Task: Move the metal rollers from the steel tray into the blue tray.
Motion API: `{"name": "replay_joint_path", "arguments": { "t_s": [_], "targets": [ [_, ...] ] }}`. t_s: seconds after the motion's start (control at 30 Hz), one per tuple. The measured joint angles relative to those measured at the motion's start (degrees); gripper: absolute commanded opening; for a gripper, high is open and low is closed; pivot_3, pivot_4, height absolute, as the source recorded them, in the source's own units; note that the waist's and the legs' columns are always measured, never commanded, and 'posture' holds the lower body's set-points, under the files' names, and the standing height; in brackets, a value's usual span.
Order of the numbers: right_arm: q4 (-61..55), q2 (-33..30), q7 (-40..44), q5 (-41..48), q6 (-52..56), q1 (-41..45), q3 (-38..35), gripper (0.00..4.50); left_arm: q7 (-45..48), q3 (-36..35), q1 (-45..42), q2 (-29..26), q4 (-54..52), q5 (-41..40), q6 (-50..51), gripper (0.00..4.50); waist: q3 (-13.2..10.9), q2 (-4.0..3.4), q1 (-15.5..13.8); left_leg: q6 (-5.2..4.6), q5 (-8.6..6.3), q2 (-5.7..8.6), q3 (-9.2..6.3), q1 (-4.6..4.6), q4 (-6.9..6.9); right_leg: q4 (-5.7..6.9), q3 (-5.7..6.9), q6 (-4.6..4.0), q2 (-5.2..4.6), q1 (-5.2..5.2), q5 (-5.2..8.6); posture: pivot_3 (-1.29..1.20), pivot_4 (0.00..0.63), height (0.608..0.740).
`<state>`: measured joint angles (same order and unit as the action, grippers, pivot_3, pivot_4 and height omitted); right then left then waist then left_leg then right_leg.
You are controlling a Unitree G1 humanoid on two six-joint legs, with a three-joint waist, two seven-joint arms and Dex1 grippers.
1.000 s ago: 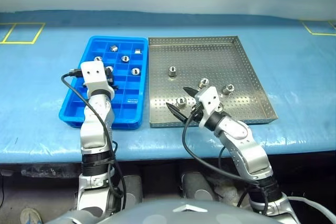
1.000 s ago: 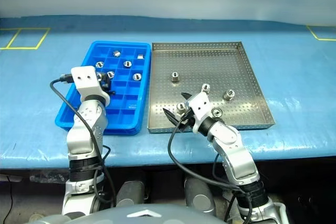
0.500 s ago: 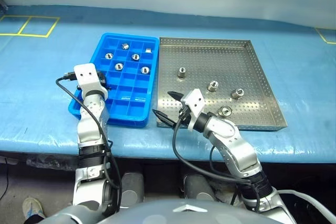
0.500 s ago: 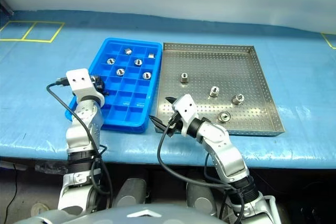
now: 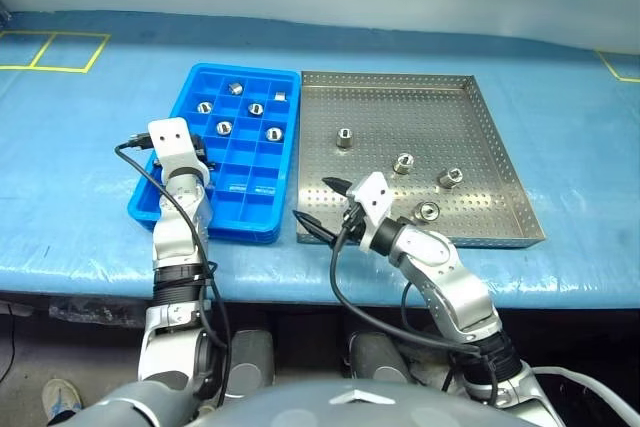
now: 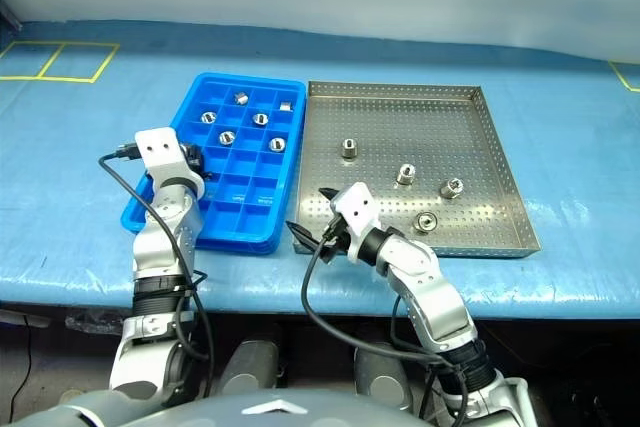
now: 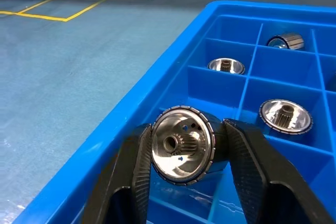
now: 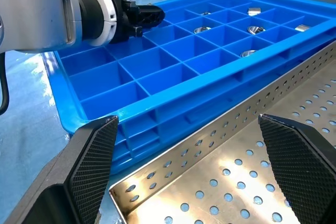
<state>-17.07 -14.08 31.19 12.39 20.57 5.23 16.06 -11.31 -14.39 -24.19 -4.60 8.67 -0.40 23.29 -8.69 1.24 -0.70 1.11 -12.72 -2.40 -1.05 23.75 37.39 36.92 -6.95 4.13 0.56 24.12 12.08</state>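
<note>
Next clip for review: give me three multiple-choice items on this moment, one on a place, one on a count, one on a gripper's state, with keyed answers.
1. Where is the left gripper?
A. over the steel tray
B. over the blue tray's left side
C. beyond both trays

2. How many metal rollers lie in the steel tray?
A. two
B. four
C. seven

3. What is the state of the right gripper?
A. open, holding nothing
B. shut on a roller
C. shut and empty

Answers:
1 B: the left wrist view shows it above the blue tray, just inside the rim.
2 B: four metal rollers show on the perforated floor.
3 A: its fingers stand wide apart over the steel tray's near left corner.
</note>
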Motion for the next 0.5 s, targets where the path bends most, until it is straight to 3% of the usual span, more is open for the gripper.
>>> {"name": "replay_joint_path", "arguments": {
  "t_s": [0.13, 0.5],
  "targets": [
    [-0.9, 0.0, -0.5, 0.0, 0.0, -0.3, -0.1, 4.5, 0.3, 1.0, -1.0, -0.3, 0.5, 0.2, 0.3, 4.09, 0.0, 0.0, 0.0, 0.0, 0.0, 0.01, 0.01, 0.0, 0.0, 0.0, 0.0, 0.0, -0.01, -0.01, 0.0, 0.06, 0.15, 0.74],
    [-1.6, 0.0, -1.5, 1.9, 0.2, -1.5, -3.0, 4.5, 22.9, 14.6, 0.0, -4.7, -12.0, -4.5, -2.3, 4.09, 0.0, -0.01, 1.6, 0.0, 0.0, 0.0, 0.02, 0.0, -0.01, 0.0, -0.01, -0.02, -0.02, 0.0, 0.01, 0.01, 0.15, 0.74]
  ]
}}
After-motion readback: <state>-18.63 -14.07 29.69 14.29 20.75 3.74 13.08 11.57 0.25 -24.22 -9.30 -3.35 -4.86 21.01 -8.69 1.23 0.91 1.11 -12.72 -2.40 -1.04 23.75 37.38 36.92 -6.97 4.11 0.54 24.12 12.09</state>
